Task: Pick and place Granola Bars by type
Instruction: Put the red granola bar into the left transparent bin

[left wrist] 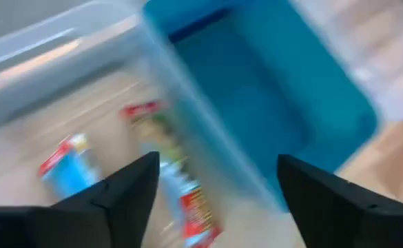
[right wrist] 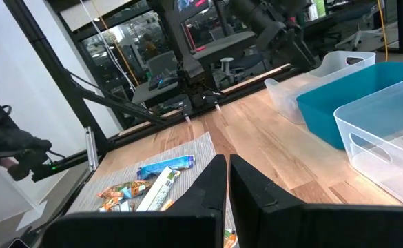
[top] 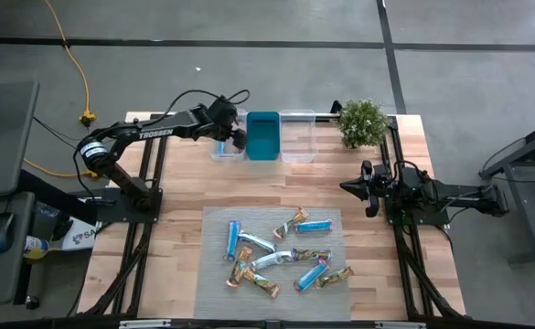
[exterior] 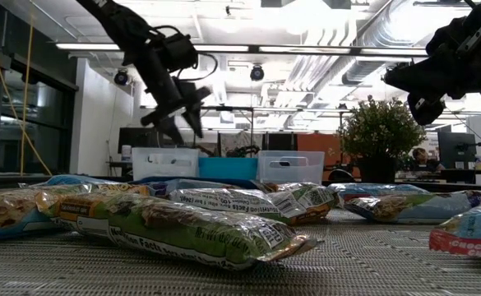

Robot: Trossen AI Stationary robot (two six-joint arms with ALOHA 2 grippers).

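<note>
Seen from above, with twelve o'clock at the far edge of the table, the left gripper [top: 233, 133] hangs at about eleven o'clock over the leftmost clear bin [top: 225, 146], its dark fingers [left wrist: 129, 189] spread wide with nothing between them. Its wrist view looks down into that clear bin, where two or three wrapped bars [left wrist: 67, 165] lie on the bottom, light blue and white with red ends, just beside the wall shared with the teal bin [left wrist: 270, 103]; the picture is too smeared to count them surely. The teal bin [top: 262, 135] stands touching the first clear bin, and a second clear bin [top: 297, 135] stands touching its other side, all three in a row along the far edge around twelve o'clock. At the table's centre and toward six o'clock a grey woven mat [top: 217, 224] carries the Granola Bars [top: 276, 258], roughly ten of them scattered at mixed angles, some overlapping: bright blue, silvery-white, and tan-green-orange wrappers. A small potted plant [top: 362, 122] sits at one o'clock, near the second clear bin. The right gripper [top: 369, 190] waits at three o'clock above bare wood, well apart from the mat, its fingers [right wrist: 253, 186] pressed nearly together and empty.
</note>
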